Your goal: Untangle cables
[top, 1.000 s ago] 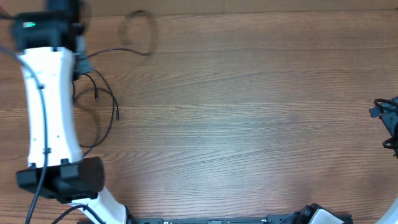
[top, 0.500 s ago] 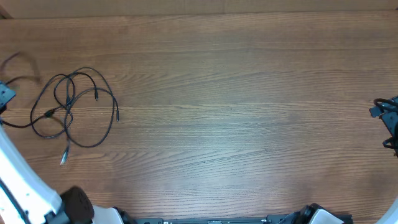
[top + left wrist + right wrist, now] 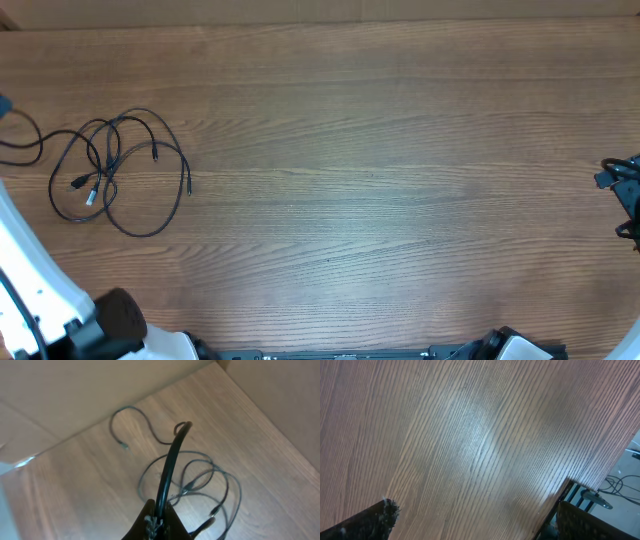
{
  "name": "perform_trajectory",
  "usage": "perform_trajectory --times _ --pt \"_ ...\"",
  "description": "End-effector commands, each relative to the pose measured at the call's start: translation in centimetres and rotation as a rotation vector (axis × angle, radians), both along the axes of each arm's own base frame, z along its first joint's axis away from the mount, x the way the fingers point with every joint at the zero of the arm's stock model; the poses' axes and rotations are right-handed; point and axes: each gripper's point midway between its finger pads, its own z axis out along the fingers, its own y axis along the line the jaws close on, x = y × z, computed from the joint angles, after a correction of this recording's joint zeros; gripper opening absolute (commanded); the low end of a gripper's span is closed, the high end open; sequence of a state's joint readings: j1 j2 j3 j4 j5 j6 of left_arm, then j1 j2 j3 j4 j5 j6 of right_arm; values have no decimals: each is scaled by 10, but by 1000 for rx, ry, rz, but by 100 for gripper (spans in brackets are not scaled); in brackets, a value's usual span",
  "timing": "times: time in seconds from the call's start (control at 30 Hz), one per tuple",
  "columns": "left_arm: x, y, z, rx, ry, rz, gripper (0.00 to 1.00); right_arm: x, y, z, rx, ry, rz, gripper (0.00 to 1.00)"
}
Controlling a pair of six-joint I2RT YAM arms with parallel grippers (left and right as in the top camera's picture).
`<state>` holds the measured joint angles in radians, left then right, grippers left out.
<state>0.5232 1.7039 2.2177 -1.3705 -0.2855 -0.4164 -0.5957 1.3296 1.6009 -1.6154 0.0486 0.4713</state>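
Thin looped cables (image 3: 104, 168); left end effector (image 3: 157, 516) clenched on one, right end effector (image 3: 475, 510) released

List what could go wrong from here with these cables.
1. The left tool is shut on one cable; if that strand runs through the tangle, pulling may cinch it tighter.
2. The right tool is open, far off, so nothing pins the tangle; it may just drag along.

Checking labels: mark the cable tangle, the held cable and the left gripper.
cable tangle (image 3: 90, 196), overhead, silver plug end.
held cable (image 3: 169, 460), left wrist, mid-length.
left gripper (image 3: 157, 510), left wrist, shut fingertips.
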Motion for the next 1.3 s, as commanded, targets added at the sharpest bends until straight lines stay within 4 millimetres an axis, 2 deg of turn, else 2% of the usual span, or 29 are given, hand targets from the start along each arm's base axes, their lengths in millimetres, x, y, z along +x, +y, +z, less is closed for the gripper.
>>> perform_trajectory --times 0.0,0.03,0.1,0.13,0.17,0.23,0.37,0.47,0.63,0.73,0.77,0.8,0.83,0.93,0.97,1.03,1.1,1.13,1.27 --pt "25 3 -26 -44 40 -50 7 2 -1 7 -14 -26 -3 100" --pt "28 5 -32 -44 62 -61 34 2 -1 7 -14 -26 -3 100" --pt "32 7 -43 -57 96 -73 69 2 -1 7 -13 -24 -3 100" --pt "32 7 -47 -61 108 -77 78 2 -1 7 -13 -24 -3 100" --pt "31 7 -51 -71 123 -77 82 2 -1 7 -13 -25 -3 100" --pt "30 5 -55 -82 139 -78 86 3 -1 7 -14 -26 -3 100" --pt "30 3 -53 -89 131 -86 87 3 -2 7 -15 -27 -3 100" --pt "36 -8 -54 -125 107 -149 87 3 -2 8 -16 -29 -3 100" --pt "71 -57 -50 -179 52 -441 85 4 -1 8 -11 -34 -1 100" --pt "93 -102 -46 -182 25 -676 86 8 3 8 9 -53 15 100" --pt "96 -111 -45 -180 23 -720 86 10 4 8 16 -61 26 100" --pt "102 -130 -44 -172 22 -811 86 12 6 9 26 -72 38 100" --pt "106 -154 -43 -152 34 -909 87 18 12 10 49 -101 84 100" --pt "107 -188 -47 -134 74 -1018 93 35 31 15 106 -177 225 100" --pt "104 -200 -52 -130 116 -1035 100 44 43 18 125 -212 315 100" --pt "96 -209 -59 -134 178 -1015 100 54 58 19 134 -231 410 100" --pt "86 -208 -66 -142 238 -929 100 64 74 17 134 -228 504 100" --pt "76 -207 -71 -153 287 -859 100 72 89 15 136 -221 589 100" --pt "56 -213 -79 -207 361 -836 100 94 132 4 147 -198 792 100"
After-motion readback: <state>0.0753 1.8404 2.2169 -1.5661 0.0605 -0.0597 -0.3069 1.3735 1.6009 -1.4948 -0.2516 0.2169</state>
